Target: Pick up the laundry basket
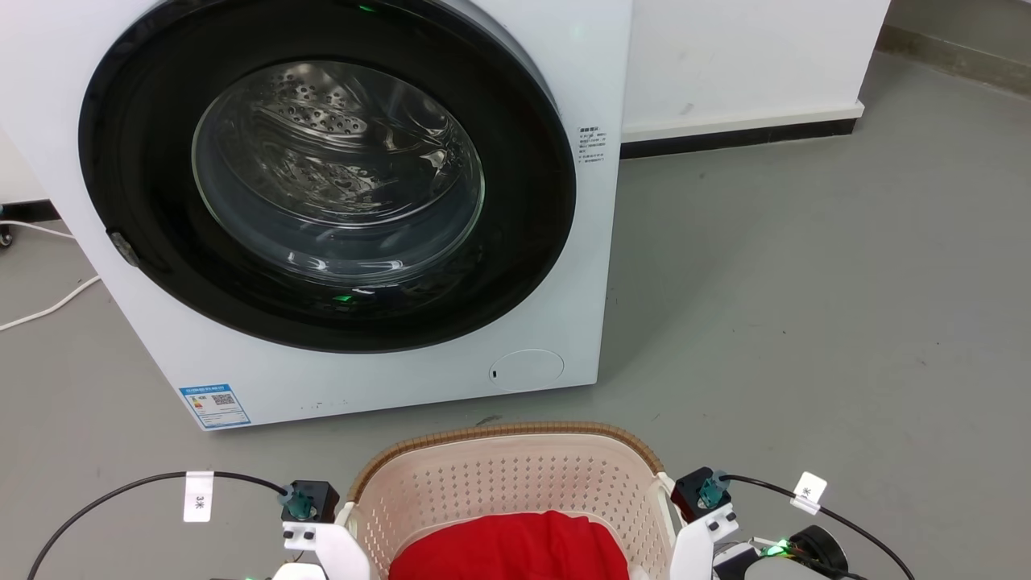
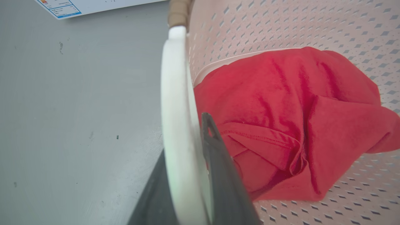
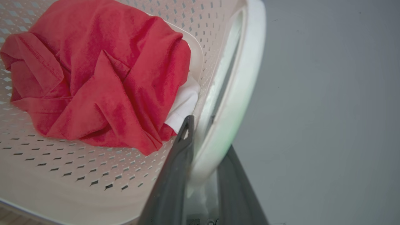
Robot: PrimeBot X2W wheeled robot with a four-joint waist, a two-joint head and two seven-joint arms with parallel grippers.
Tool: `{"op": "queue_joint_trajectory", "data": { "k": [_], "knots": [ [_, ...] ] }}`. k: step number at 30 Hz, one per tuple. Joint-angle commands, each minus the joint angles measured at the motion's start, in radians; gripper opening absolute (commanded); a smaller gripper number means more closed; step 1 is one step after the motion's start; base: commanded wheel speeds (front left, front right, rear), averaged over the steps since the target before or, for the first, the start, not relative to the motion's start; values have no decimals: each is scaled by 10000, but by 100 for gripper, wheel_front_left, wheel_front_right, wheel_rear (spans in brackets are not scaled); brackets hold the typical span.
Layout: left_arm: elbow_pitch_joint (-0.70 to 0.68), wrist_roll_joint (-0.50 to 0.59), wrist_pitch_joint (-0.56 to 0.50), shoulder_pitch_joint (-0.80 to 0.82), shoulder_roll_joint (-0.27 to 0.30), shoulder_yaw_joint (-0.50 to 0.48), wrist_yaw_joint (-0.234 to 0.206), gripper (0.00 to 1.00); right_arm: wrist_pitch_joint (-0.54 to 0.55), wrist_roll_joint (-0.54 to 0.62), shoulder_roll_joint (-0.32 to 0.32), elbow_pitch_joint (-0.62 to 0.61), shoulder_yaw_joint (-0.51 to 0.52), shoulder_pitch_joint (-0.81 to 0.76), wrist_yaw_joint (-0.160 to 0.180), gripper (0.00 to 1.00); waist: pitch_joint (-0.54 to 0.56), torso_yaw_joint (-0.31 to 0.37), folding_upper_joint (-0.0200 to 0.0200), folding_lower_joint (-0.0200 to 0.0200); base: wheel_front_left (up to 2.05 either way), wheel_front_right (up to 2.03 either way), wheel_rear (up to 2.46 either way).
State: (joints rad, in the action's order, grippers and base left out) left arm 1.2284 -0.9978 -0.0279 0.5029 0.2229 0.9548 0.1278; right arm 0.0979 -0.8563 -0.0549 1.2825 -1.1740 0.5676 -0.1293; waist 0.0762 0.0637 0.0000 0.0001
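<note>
With a red garment [image 2: 281, 109] inside, the laundry basket [image 1: 515, 475] stands before the washing machine [image 1: 564, 64], left gripper [image 2: 186, 137] and right gripper [image 3: 209, 137] each clenched astride a white side handle [image 2: 173, 93], I'd guess so it lifts level.

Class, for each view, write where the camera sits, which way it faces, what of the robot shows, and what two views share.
Head view: from the head, forward and down at the washing machine and laundry basket; wrists left and right at bottom corners.
Left wrist view: along the left gripper, astride the left handle.
Right wrist view: along the right gripper, astride the right handle.
Both wrist views show the red garment.
</note>
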Motion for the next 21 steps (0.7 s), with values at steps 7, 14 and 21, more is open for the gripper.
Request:
{"op": "queue_joint_trajectory", "data": {
  "k": [7, 14, 21],
  "knots": [
    [37, -145, 145, 268, 171, 164, 41, 0, 1, -83, -197, 105, -185, 53, -25, 0, -20, 1, 0, -1, 0, 0, 0],
    [70, -250, 164, 306, 141, 294, 42, 0, -15, -178, -217, 106, -273, 62, -25, 0, -46, -33, 0, -1, 0, 0, 0],
    [108, -374, 202, 322, 146, 400, 42, 0, -10, -254, -224, 106, -338, 83, -25, 0, -61, -35, 0, -1, 0, 0, 0]
  ]
}}
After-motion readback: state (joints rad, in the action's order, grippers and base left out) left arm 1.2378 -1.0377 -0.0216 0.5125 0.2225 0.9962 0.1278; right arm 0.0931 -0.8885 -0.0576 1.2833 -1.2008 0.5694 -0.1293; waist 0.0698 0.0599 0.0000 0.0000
